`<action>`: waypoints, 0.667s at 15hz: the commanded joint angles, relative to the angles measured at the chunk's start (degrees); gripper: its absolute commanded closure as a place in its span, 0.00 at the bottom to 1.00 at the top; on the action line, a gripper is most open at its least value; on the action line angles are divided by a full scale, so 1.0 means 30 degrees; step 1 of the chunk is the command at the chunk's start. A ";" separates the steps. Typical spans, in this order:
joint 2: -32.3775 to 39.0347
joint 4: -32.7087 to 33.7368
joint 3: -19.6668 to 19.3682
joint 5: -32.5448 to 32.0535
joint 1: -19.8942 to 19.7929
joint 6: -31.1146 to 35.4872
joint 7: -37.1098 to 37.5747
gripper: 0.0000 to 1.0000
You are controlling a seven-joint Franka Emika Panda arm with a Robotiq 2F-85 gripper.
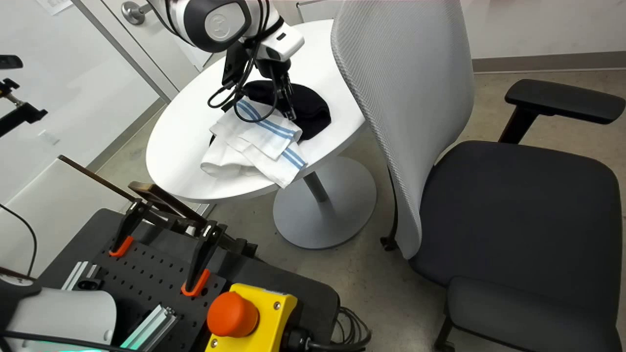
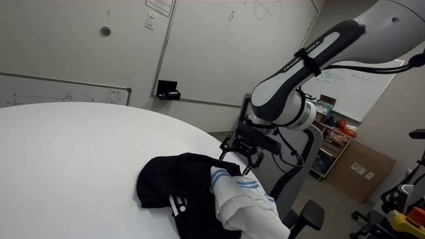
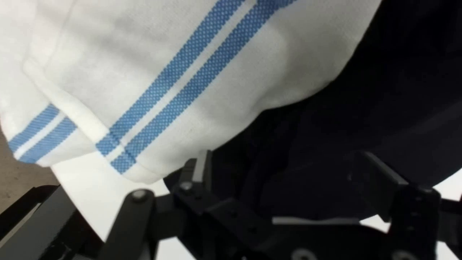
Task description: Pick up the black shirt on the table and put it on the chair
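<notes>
– The fingers point(image 3: 200, 169) sit closest of all in the wrist view; they stand apart, dark fabric showing in the gap between them; I see nothing pinched.

– So that fabric is the black shirt point(image 2: 191, 186), crumpled on the counter point(image 2: 73, 166) beneath them?

– Yes; a white towel point(image 1: 257, 146) with blue stripes lies over part of it, just beside the fingers; whether the tips touch the shirt, I cannot tell.

– And the chair point(image 1: 489, 195); has anything got there?

– Not the shirt; the chair stands to the picture's right of the fingers in an exterior view, its seat well apart from them.

– How far along, then?

– Barely begun, by my reading; the fingers look placed for a grasp, but closing, lifting, carrying and laying down all remain; the towel could be dragged along too, should they close near its edge.
</notes>
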 commanded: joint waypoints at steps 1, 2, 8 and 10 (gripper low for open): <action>0.0568 0.0942 -0.0029 -0.0470 0.0082 -0.0577 0.0795 0.09; 0.0640 0.1041 -0.0050 -0.0484 0.0101 -0.0589 0.0849 0.13; 0.0952 0.1402 -0.0069 -0.0504 0.0102 -0.0656 0.0922 0.70; 0.1009 0.1487 -0.0113 -0.0521 0.0131 -0.0703 0.1001 0.85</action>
